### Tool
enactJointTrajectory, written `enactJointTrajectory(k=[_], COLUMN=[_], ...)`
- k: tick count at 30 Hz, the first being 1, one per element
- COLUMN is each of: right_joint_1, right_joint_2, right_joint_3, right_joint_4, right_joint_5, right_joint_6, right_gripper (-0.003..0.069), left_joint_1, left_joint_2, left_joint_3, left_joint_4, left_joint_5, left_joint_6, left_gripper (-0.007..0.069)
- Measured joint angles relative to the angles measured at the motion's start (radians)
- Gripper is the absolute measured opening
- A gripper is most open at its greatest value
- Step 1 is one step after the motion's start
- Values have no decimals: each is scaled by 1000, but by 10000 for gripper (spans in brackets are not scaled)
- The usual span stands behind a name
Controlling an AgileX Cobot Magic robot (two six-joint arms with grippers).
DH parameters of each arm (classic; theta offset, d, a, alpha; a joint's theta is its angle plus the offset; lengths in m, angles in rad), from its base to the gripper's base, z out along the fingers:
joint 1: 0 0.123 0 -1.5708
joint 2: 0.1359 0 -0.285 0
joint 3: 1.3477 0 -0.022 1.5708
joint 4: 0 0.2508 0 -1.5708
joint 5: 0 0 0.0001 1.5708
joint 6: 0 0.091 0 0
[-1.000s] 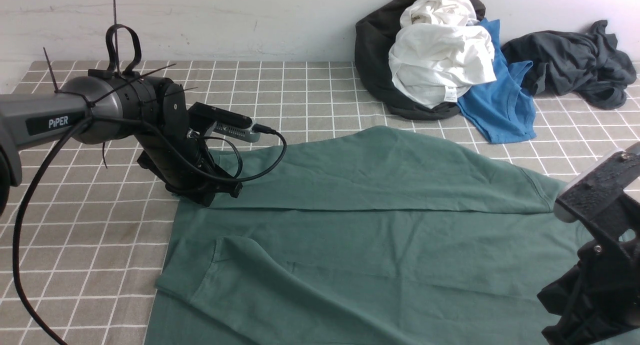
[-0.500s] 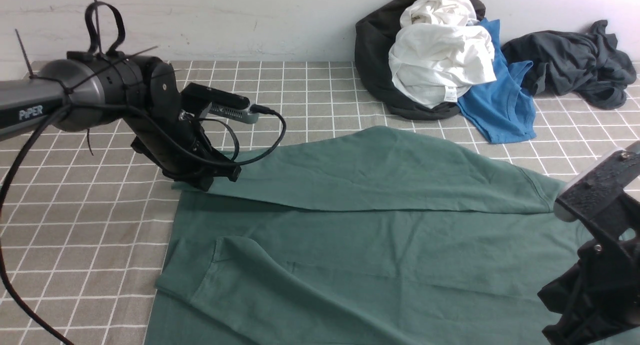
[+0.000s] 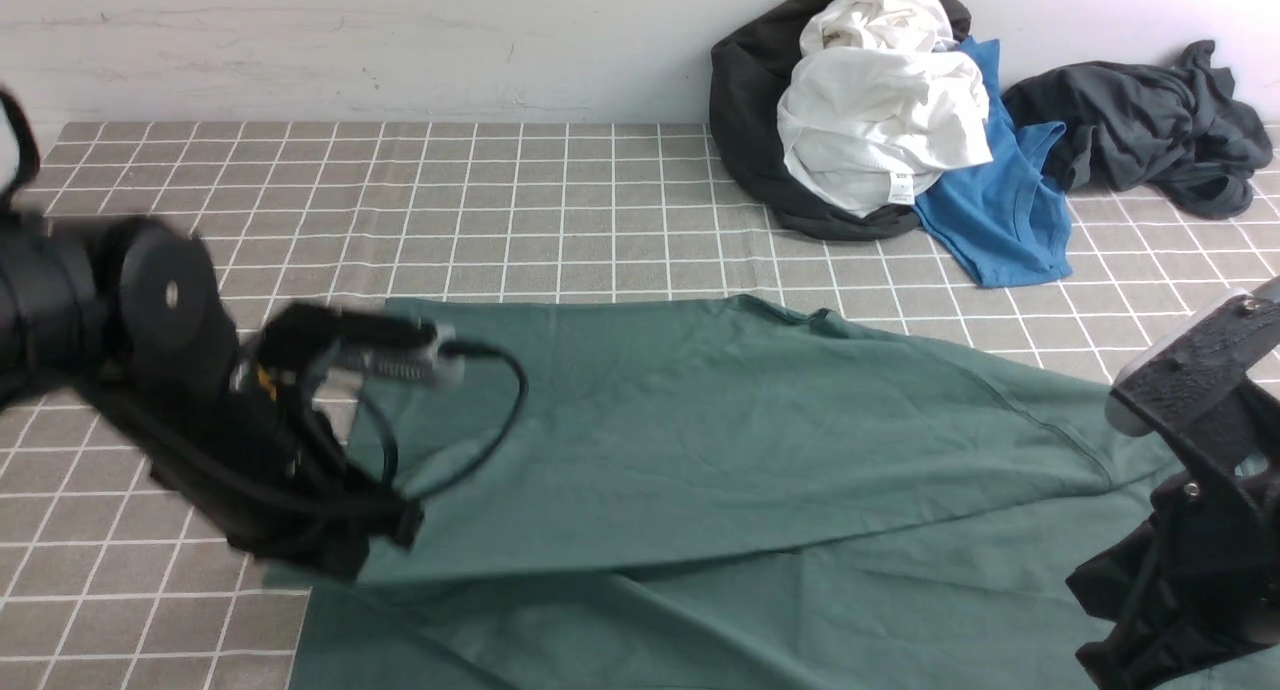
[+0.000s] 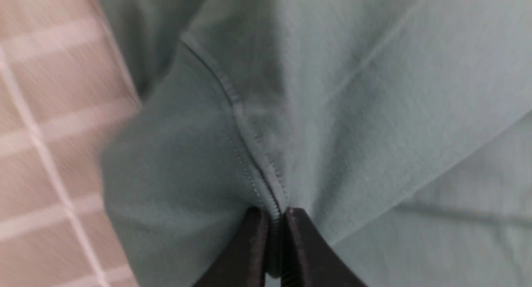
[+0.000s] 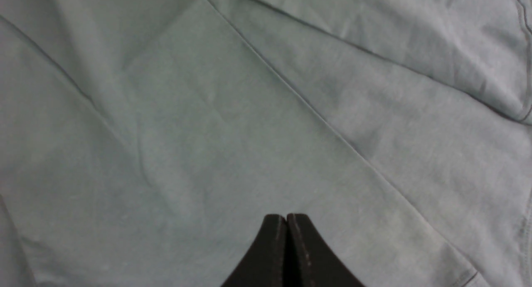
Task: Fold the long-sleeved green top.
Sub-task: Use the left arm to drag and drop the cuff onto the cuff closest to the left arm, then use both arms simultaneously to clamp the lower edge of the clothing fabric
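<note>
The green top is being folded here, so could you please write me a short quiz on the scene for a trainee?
1. True or false: the left claw is shut on a seam of the green top.
2. Which garment lies between the white garment and the dark grey garment? A) blue tee B) red towel C) yellow sock
3. Is the right claw open or shut?
Key: 1 true; 2 A; 3 shut.

The front view looks forward and down over the desk point(image 3: 500, 190) to the wall point(image 3: 400, 40). Both wrist views sit very close to the green long-sleeved top point(image 3: 700, 420), looking past the left gripper point(image 4: 274, 220) and right gripper point(image 5: 286, 222); all three share it.
</note>
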Motion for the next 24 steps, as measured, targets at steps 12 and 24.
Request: enactJointTrajectory(k=[12, 24], right_joint_1=[3, 145], right_joint_2=[0, -112], right_joint_3=[-2, -88], right_joint_4=[33, 56], right_joint_5=[49, 367], right_joint_6=[13, -2], right_gripper=[-15, -15], left_joint_1=[-115, -176], left_joint_2=[-25, -222], left_joint_3=[174, 191], left_joint_4=[-24, 34], left_joint_5=[-120, 151], left_joint_6=[-10, 107], left_gripper=[99, 468])
